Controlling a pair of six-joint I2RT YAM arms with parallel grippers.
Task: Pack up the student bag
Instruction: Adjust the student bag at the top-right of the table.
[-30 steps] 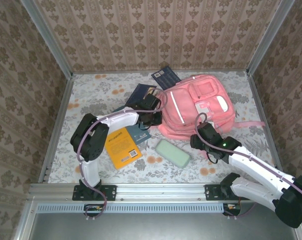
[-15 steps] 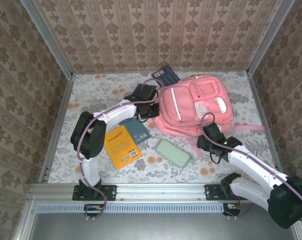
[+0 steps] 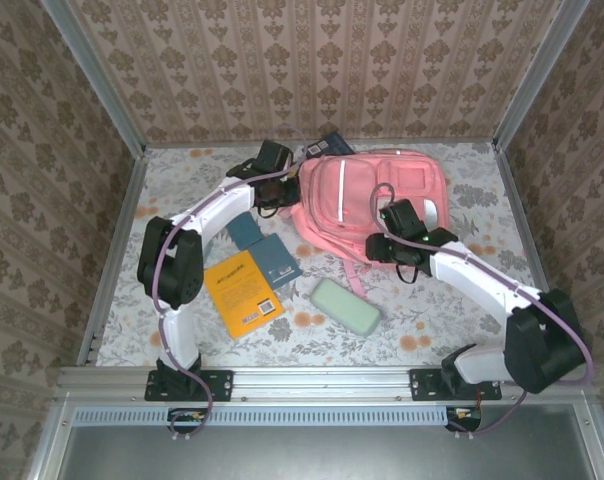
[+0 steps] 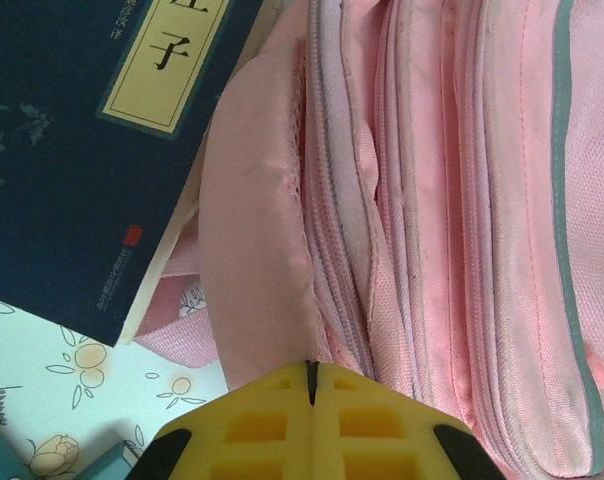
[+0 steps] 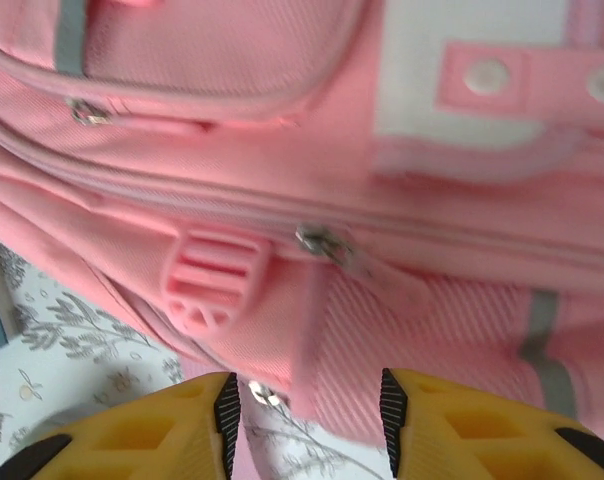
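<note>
Student bag (image 3: pixel 362 200), apparently being repositioned: left gripper (image 4: pixel 310 375) clenched on its side fold, right gripper (image 5: pixel 307 388) released astride its lower edge, probably closing next.

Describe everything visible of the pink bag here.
The bag is pink fabric with a pale stripe, white patches and zipped front pockets, lying front-up at the far side of the table. The left end effector is shut on its side panel; the right end effector stands open at its near edge. A dark blue book touches it.
</note>
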